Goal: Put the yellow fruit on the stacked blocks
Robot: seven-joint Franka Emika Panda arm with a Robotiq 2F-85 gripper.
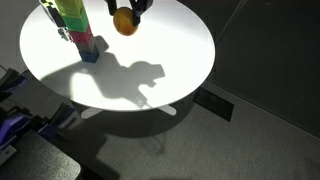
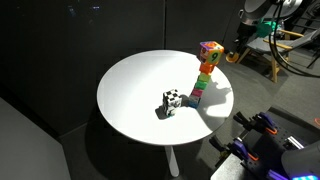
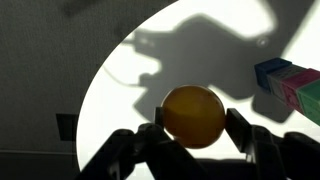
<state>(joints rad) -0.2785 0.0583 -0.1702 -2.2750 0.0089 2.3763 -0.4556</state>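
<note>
The yellow fruit (image 3: 193,115) is a round yellow-orange ball. In the wrist view my gripper (image 3: 198,125) is shut on it, one finger on each side. In an exterior view the fruit (image 1: 124,22) hangs from the gripper (image 1: 133,8) above the far part of the white round table (image 1: 150,60), to the right of the stacked blocks (image 1: 72,22) and apart from them. The multicoloured stack stands upright near the table's edge (image 2: 205,72). Its lower blocks show at the right edge of the wrist view (image 3: 290,85). The fruit is hard to make out in the exterior view that shows the whole stack.
A small black-and-white checkered cube (image 2: 172,101) lies on the table (image 2: 135,95) next to the stack's foot. The arm (image 2: 252,18) reaches in from beyond the table. Equipment and cables stand on the floor around the table (image 2: 262,140).
</note>
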